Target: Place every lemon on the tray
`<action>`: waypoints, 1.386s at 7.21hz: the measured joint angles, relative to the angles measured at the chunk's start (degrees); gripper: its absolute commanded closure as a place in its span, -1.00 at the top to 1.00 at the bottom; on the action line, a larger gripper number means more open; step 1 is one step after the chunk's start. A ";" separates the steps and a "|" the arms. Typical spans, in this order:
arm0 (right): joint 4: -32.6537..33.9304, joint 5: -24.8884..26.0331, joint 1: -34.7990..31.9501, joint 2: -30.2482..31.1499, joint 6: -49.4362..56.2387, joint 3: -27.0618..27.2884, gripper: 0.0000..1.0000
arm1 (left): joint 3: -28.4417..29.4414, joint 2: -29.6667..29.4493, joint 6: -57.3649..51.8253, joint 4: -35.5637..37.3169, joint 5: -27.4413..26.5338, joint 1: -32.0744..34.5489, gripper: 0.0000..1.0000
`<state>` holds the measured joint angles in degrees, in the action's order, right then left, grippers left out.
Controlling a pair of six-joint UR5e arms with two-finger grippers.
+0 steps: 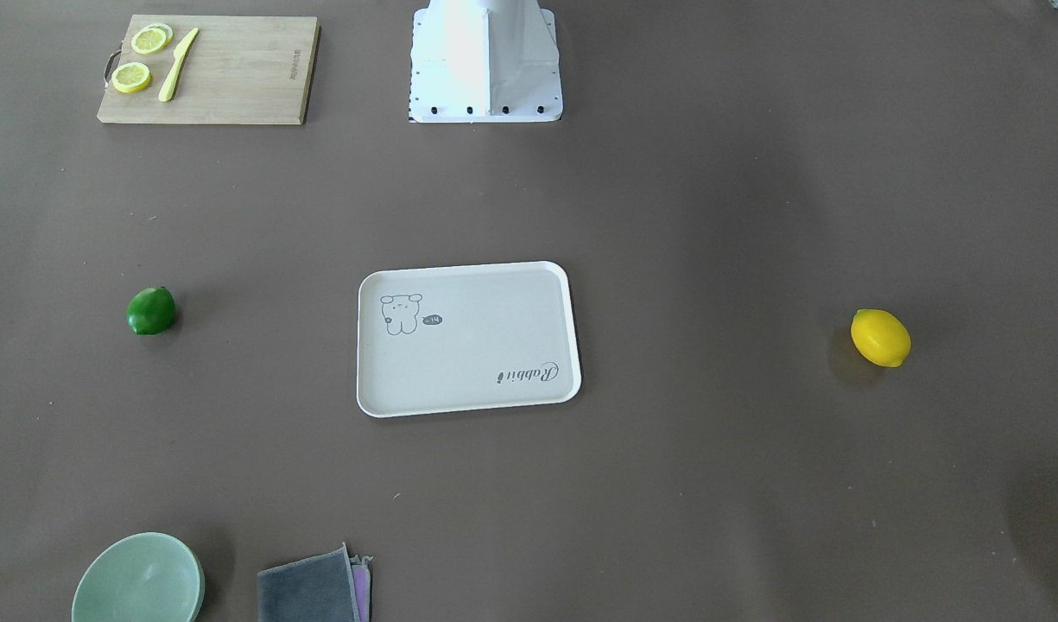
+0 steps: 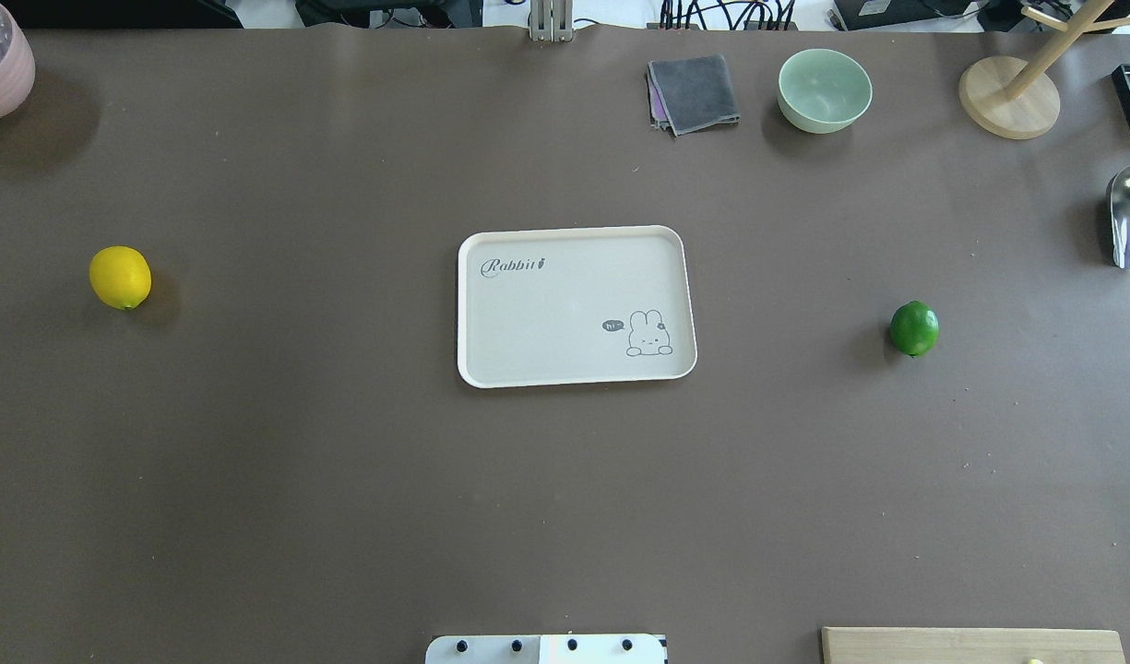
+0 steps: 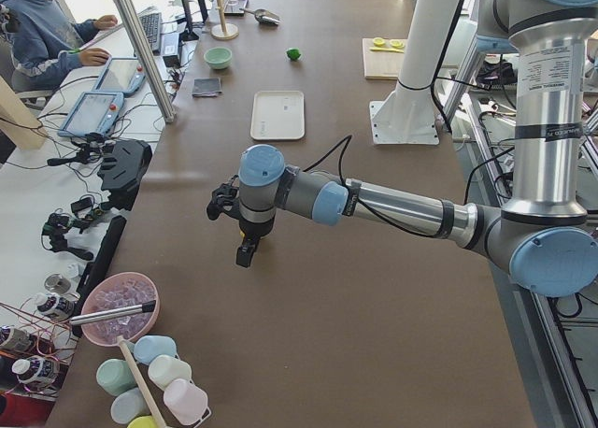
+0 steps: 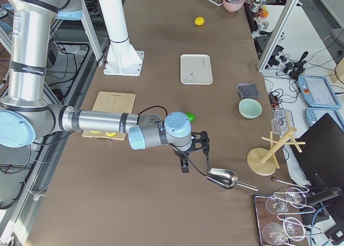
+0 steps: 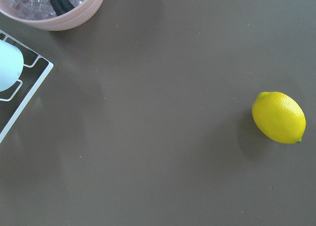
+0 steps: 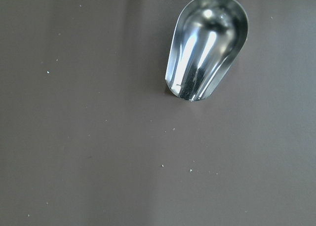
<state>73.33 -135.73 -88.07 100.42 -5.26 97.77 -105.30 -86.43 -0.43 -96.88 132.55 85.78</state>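
The yellow lemon lies on the brown table far to the left of the tray in the top view, but to its right in the front-facing view, and is also in the left wrist view. The green lemon lies to the tray's right in the top view, but to its left in the front-facing view. The off-white tray sits mid-table with nothing on it. My left gripper hangs above the table near the yellow lemon's end. My right gripper hangs near the green lemon. Both show only in side views, and both are open.
A wooden cutting board holds lemon slices and a yellow knife. A green bowl, a grey cloth, a wooden stand and a metal scoop lie at the far right. A pink bowl of ice is at the left end.
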 measured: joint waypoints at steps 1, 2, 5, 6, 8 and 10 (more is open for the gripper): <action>-0.12 0.02 0.00 0.13 -0.01 0.08 1.00 | -0.27 0.21 -0.03 -0.25 -0.03 0.16 0.95; -0.24 0.04 0.00 0.46 0.06 0.10 1.00 | -0.17 0.32 -0.17 -0.33 -0.08 0.33 0.95; -0.37 0.32 -0.07 1.26 0.40 0.37 1.00 | -0.32 1.36 0.19 -1.00 -0.06 0.47 0.95; -0.36 0.45 -0.12 1.36 0.40 0.54 1.00 | -1.52 2.21 0.33 -1.07 0.01 0.46 0.94; -0.36 0.56 -0.17 1.57 0.21 0.64 1.00 | -2.77 2.95 0.48 -1.11 0.13 0.25 0.94; -0.48 0.47 -0.17 2.00 0.30 0.66 1.00 | -3.00 3.06 0.56 -1.06 0.33 0.19 0.95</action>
<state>72.85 -135.26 -88.24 102.42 -4.96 98.43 -108.29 -83.38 0.13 -97.94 132.88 85.97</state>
